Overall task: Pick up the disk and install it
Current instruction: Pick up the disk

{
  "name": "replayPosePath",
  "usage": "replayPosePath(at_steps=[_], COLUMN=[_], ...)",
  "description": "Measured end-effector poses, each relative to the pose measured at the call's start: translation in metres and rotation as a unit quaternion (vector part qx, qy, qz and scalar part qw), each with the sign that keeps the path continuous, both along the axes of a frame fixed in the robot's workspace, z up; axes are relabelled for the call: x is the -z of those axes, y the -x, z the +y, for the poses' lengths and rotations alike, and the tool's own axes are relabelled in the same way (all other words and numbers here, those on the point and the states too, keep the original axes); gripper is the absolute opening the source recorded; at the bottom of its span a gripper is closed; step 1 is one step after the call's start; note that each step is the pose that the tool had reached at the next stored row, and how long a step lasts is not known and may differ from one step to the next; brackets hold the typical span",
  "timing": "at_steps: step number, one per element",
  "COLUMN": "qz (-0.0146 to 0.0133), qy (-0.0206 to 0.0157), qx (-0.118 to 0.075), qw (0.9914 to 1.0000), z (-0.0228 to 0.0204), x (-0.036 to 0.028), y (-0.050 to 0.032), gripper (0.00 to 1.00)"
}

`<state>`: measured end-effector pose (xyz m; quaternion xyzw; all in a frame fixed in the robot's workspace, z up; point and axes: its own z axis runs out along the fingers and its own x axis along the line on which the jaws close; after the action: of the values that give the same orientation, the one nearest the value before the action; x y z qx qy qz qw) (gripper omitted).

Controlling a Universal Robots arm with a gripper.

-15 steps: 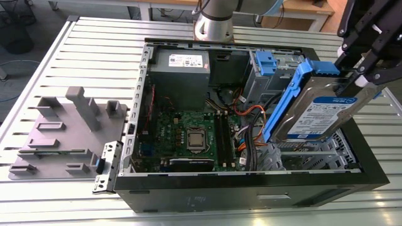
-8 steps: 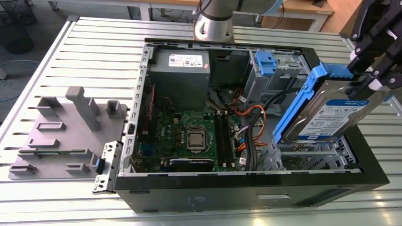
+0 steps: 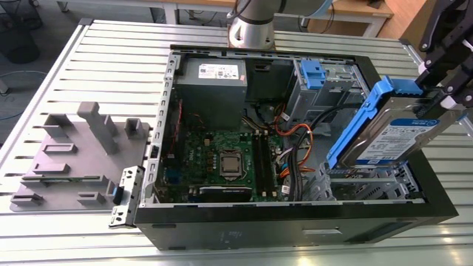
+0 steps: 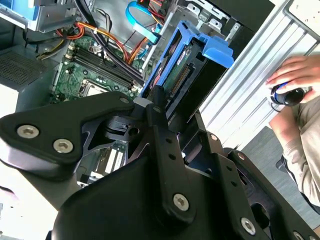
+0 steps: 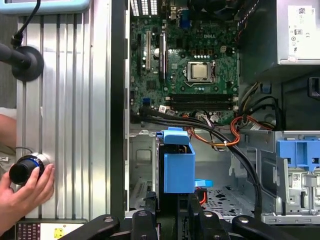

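Hand (image 4: 150, 100) clamped on the disk (image 4: 182, 70) above the open computer case (image 3: 296, 221).
Second wrist view: it grips the disk by its flat faces, probably leaving the far end free for a bay. First wrist view: disk (image 5: 177, 167) points away from the wrist, into the case. Exterior view: disk (image 3: 391, 130) stands on edge, long axis slanting down toward the exterior view's left.

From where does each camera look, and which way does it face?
Exterior view: off the arm, looking down into the open black computer case; grey arm base, black claw.
First wrist view: on the wrist, facing down into the case; claw linkage.
Second wrist view: on the wrist, facing along the claw.
Shared by both wrist views: silver metal disk in blue plastic rails, a person's hand.
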<state>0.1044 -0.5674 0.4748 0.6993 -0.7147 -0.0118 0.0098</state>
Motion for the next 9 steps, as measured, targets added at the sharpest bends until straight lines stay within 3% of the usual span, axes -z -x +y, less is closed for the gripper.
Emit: replayPosePath(at_steps=[2, 6, 9], qz=[0.0000, 0.0000, 0.0000], qy=[-0.0021, -0.0119, -0.0134], qx=[0.000, 0.000, 0.000], qw=[1.00000, 0.99993, 0.99991], z=[-0.0001, -0.0003, -0.0010], x=[0.0015, 0.0044, 0.0064], y=[-0.0006, -0.0018, -0.0024], gripper=[0.35, 0.35, 0.35])
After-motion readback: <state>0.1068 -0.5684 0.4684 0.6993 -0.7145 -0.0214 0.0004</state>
